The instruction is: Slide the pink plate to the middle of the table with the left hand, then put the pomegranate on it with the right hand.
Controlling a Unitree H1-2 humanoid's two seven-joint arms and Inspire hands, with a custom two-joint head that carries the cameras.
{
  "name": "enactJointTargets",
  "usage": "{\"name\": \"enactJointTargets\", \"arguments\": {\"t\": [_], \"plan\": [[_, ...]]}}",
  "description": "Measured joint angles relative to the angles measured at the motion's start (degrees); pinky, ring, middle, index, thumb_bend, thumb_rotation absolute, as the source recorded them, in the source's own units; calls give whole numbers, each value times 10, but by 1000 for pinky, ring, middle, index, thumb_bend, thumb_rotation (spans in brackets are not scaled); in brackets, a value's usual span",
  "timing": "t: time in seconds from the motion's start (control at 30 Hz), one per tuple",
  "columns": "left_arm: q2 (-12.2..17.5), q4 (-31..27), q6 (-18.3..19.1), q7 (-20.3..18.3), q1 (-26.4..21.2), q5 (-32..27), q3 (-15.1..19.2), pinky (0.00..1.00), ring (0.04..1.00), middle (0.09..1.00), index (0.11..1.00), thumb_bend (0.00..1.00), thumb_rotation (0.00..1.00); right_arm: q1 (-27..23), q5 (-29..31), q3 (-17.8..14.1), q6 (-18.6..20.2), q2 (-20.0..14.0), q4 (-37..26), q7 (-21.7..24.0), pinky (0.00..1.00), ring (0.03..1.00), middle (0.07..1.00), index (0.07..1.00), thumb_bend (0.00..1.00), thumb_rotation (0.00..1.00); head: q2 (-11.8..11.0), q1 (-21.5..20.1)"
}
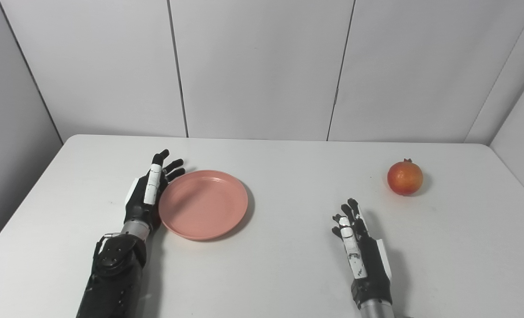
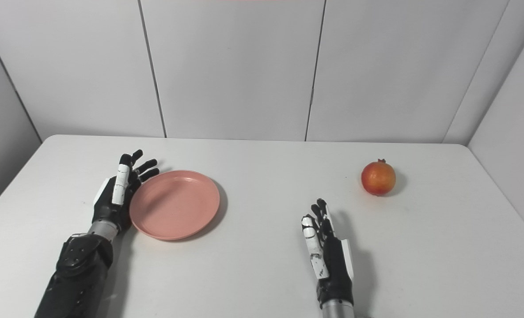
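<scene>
Hands first, since they sit nearest you. Your right hand lies close to the table's near edge, right of centre, set on its side with the thumb uppermost and the fingers stretched forward and a little apart. It grips nothing and touches neither of the task's things.

Your left hand reaches further in from the near-left corner, its dark forearm rising off the near edge. It too stands on edge, fingers straight and slightly fanned, holding nothing. You can see its palm side pressed up against the left rim of the pink plate, or so close to it that no gap shows; the fingertips extend past the plate's far-left curve.

The plate itself rests flat on the table, left of the middle and roughly halfway between the near and far edges. Nothing lies on it.

Further back and over toward the right edge you have the pomegranate, standing alone on the table with its small crown pointing up. It is well apart from the plate, and your right hand sits nearer you and to its left, with bare tabletop between them.

Beyond the far edge, pale wall panels close off the scene.
</scene>
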Motion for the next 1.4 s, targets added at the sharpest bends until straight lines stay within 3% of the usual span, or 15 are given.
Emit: {"name": "enactJointTargets", "arguments": {"t": [0.67, 1.1, 1.4], "plan": [[-34, -3, -14, 11, 2, 1, 1, 783, 812, 811, 925, 987, 918, 0, -12, 5, 7, 11, 0, -9, 877, 895, 955, 973, 621, 869, 0, -33], [-49, -23, -11, 20, 9, 10, -4, 743, 790, 794, 921, 1000, 924, 0, -26, 12, 10, 26, 2, -21, 878, 886, 942, 968, 600, 858, -4, -77], [-52, -23, -16, 14, 9, 10, -8, 750, 803, 797, 923, 1000, 918, 0, -28, 16, 10, 28, 4, -27, 856, 869, 937, 970, 596, 858, -4, -78]]}}
